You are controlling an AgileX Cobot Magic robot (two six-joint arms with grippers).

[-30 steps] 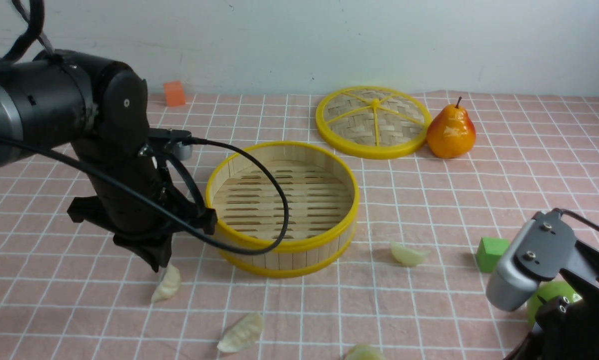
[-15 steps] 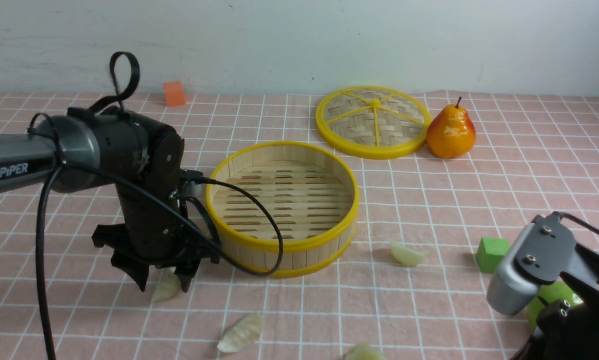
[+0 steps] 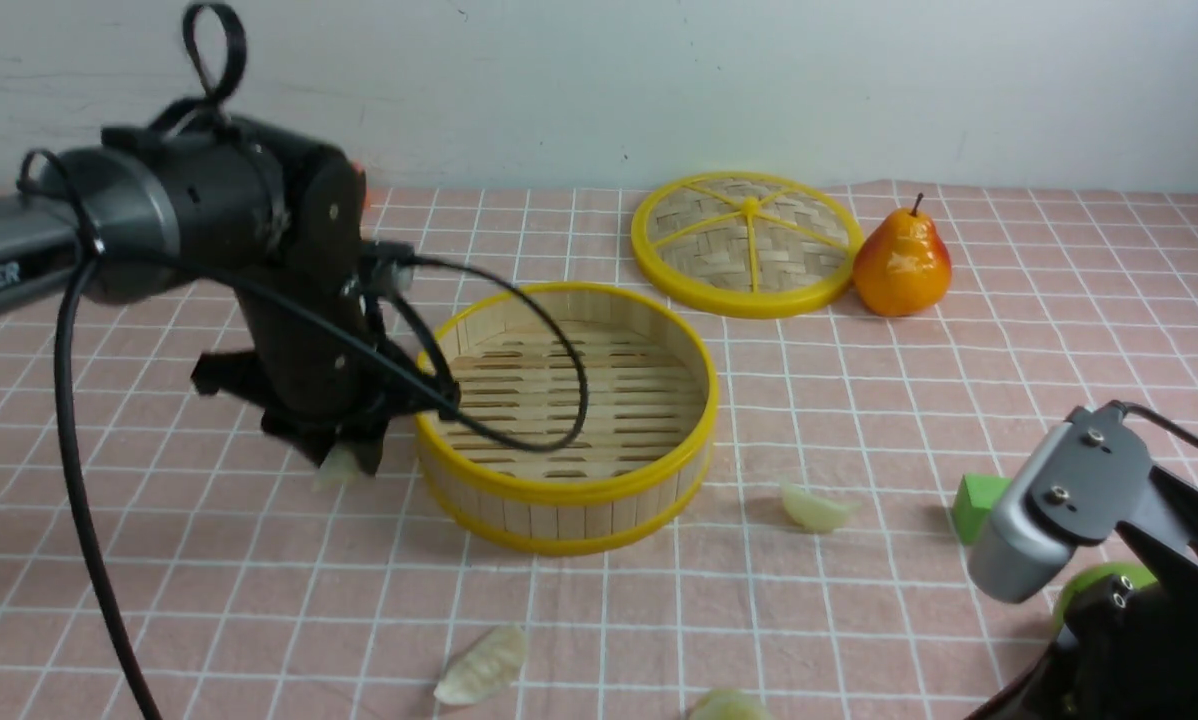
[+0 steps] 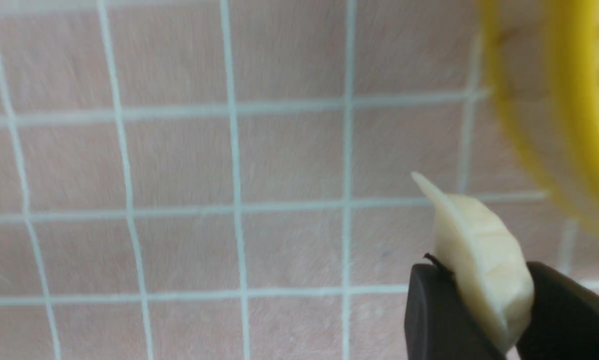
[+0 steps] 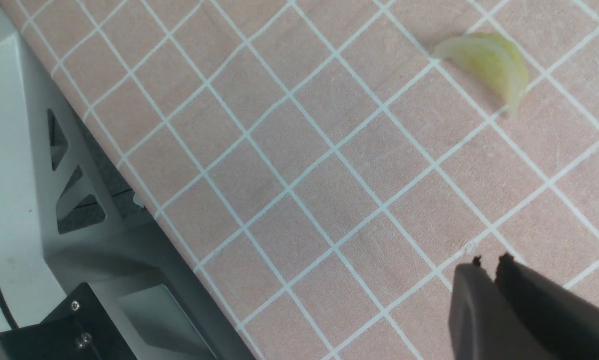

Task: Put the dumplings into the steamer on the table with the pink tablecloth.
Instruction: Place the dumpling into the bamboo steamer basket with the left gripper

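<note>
My left gripper (image 3: 344, 462) is shut on a pale cream dumpling (image 3: 335, 468) and holds it above the pink tablecloth (image 3: 859, 400), just outside the left wall of the steamer (image 3: 559, 492). In the left wrist view the dumpling (image 4: 472, 240) sits pinched in the gripper (image 4: 479, 274), with the steamer's yellow rim (image 4: 574, 125) close by. The steamer is empty. Three dumplings lie on the cloth: one right of the steamer (image 3: 816, 508) and two near the front edge (image 3: 481, 666) (image 3: 727, 706). My right gripper (image 5: 487, 262) is shut and empty, low over the cloth, with a greenish dumpling (image 5: 484, 65) ahead of it.
The flat woven lid (image 3: 746, 240) and a pear (image 3: 902, 262) lie at the back right. A green cube (image 3: 977, 500) and a green round object (image 3: 1099, 582) sit by my right arm. The table's front edge and robot base (image 5: 29, 150) show in the right wrist view.
My left gripper came down around the dumpling on the cloth, shut on it, and lifted it up toward the steamer's left wall. The right arm barely moved.
</note>
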